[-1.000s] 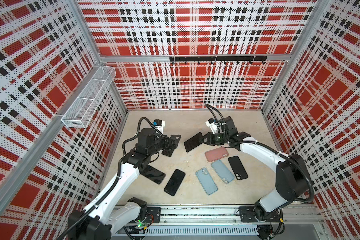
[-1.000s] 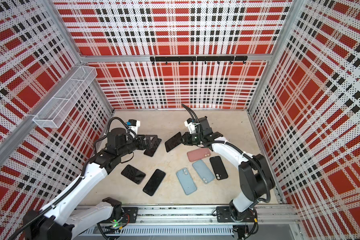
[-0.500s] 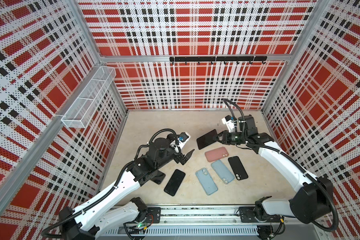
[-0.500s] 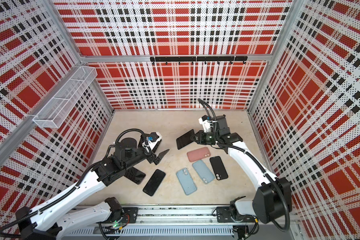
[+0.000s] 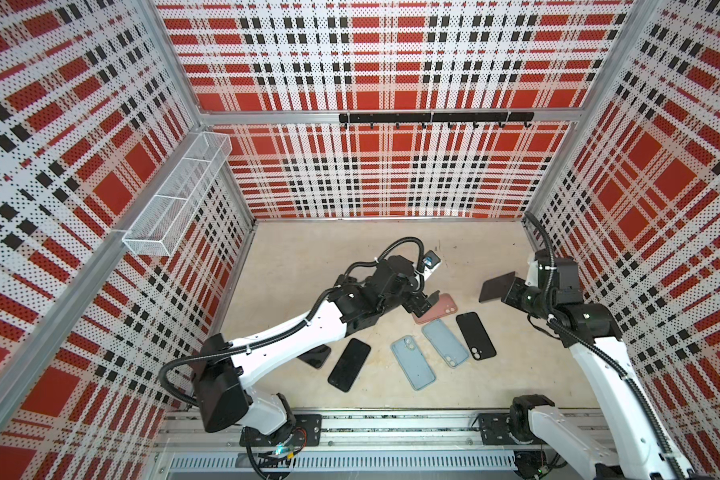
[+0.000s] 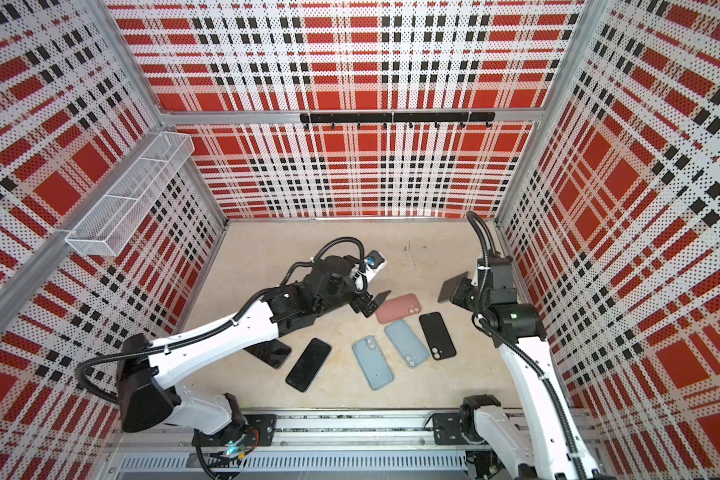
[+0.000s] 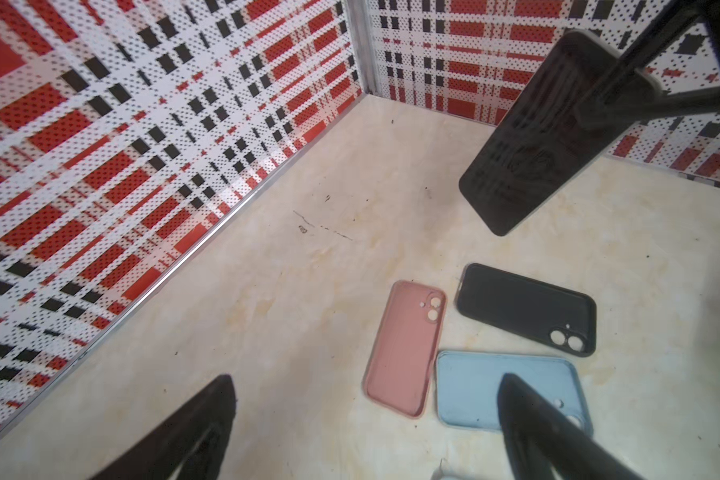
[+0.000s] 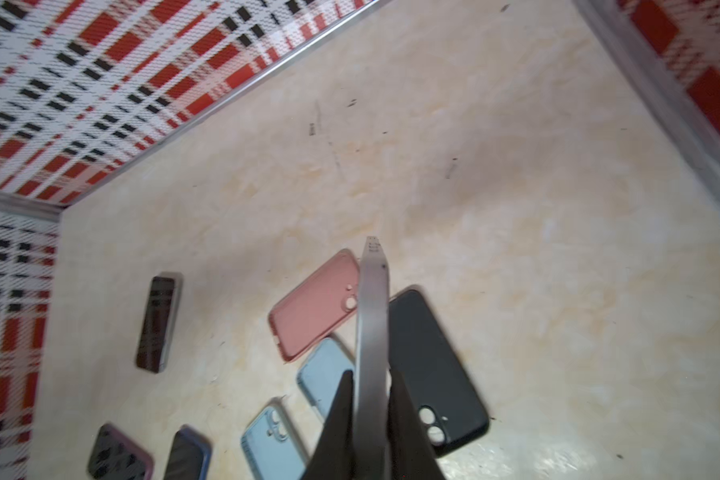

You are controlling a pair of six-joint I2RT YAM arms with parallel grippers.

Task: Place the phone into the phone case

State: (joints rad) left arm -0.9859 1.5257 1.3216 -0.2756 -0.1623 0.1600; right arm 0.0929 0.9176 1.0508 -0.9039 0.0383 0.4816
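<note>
My right gripper (image 5: 510,293) (image 8: 371,376) is shut on a dark phone (image 5: 496,286) (image 6: 453,287) (image 7: 558,137) with a silver edge (image 8: 373,316), held in the air near the right wall. My left gripper (image 5: 427,303) (image 6: 375,303) (image 7: 366,390) hangs open high above the table, pointing toward an empty pink phone case (image 5: 437,309) (image 7: 404,349) (image 8: 312,307), with nothing between its fingers. Beside the pink case lie an empty black case (image 5: 475,336) (image 7: 524,307) and an empty light blue case (image 5: 445,343) (image 7: 474,386).
A second light blue case (image 5: 413,362), camera side up, lies nearer the front. A black phone (image 5: 349,365) lies to the left of it. Another phone (image 5: 316,356) is half hidden under my left arm. The right wrist view shows one more phone (image 8: 159,324) on the floor.
My left arm has swung from the left side toward the pink case, gripper still open. My right arm has carried the phone from the middle toward the right wall.
</note>
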